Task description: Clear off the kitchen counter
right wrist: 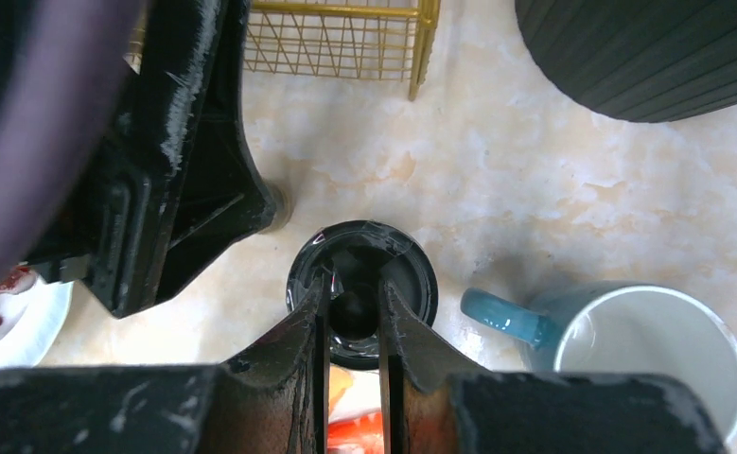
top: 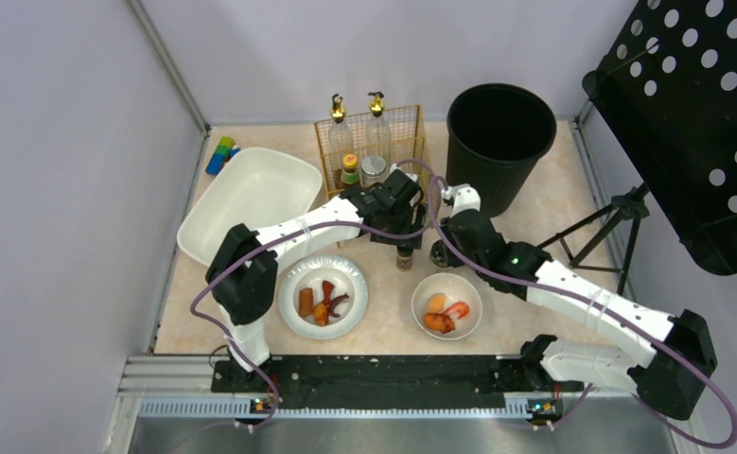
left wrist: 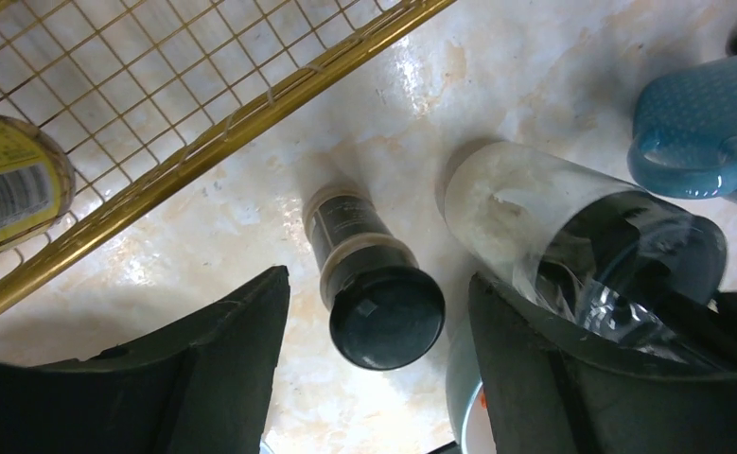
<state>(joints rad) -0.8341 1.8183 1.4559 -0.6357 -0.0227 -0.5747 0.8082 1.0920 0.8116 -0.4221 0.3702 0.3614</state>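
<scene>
Two claws at the middle of the beige marbled counter [top: 390,326], before a gold wire rack [top: 412,128]. Left claw [left wrist: 376,293]: wide open, fingers either side of a small dark-capped jar [left wrist: 355,236], apart from it. Right claw [right wrist: 350,284]: nearly closed over the black top of a clear jar [right wrist: 412,274]; whether it grips, cannot tell. Blue mug [right wrist: 499,315] just beside.

blocked far: wire rack [top: 369,142], bin [top: 500,137]; blocked near: plate [top: 323,295], bowl [top: 447,305] | free: counter [top: 390,317] between them
</scene>
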